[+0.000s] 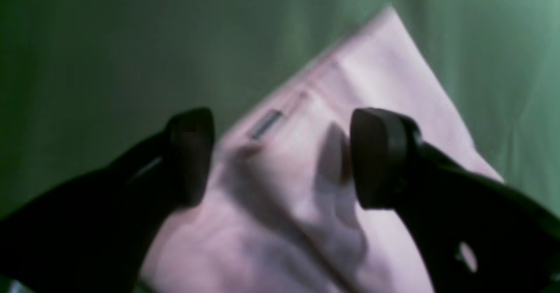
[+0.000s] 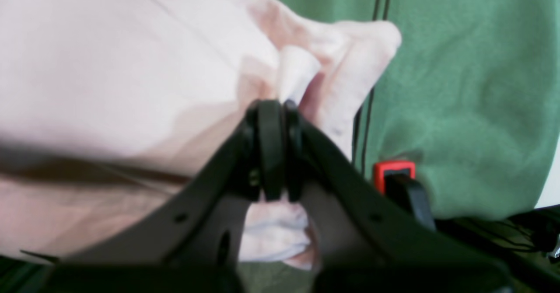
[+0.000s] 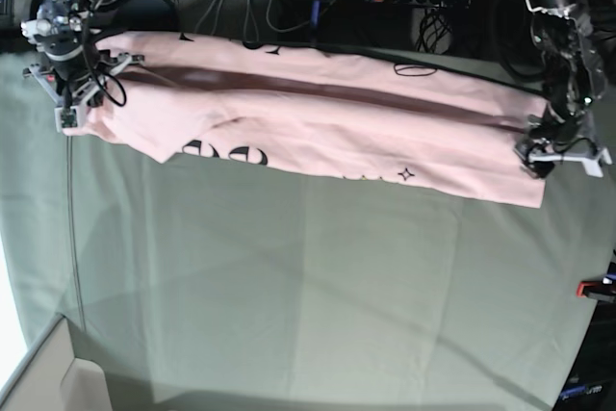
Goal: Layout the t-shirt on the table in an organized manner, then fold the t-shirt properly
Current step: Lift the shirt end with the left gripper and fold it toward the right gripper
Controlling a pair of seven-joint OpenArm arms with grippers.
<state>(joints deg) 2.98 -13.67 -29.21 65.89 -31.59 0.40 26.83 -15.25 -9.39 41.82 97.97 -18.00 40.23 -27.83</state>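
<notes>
In the base view, going left to right, the right gripper sits at the far left of the table, its jaws pressed together on a bunched corner of the light pink t-shirt. Its fingertips are buried under cables and bracket there, so the pinch itself is hard to make out; the right wrist view shows it plainly, the right gripper clamped on a wad of pink cloth with folds spilling out either side. That arm reaches down from the top left corner, its upper links cut off by the frame.

The t-shirt lies folded lengthwise in a long band across the far half of the table, slanting slightly down toward the right. Its black lettering is mostly tucked under the fold and unreadable; a small star mark shows near the front edge.

At the right end, the left gripper hangs over the shirt's corner, the arm dropping from the top right. In the blurred left wrist view the left gripper has its fingers spread wide over the pink fabric, holding nothing; a small grey hem tag lies between them. A red clamp sits at the right edge.
</notes>
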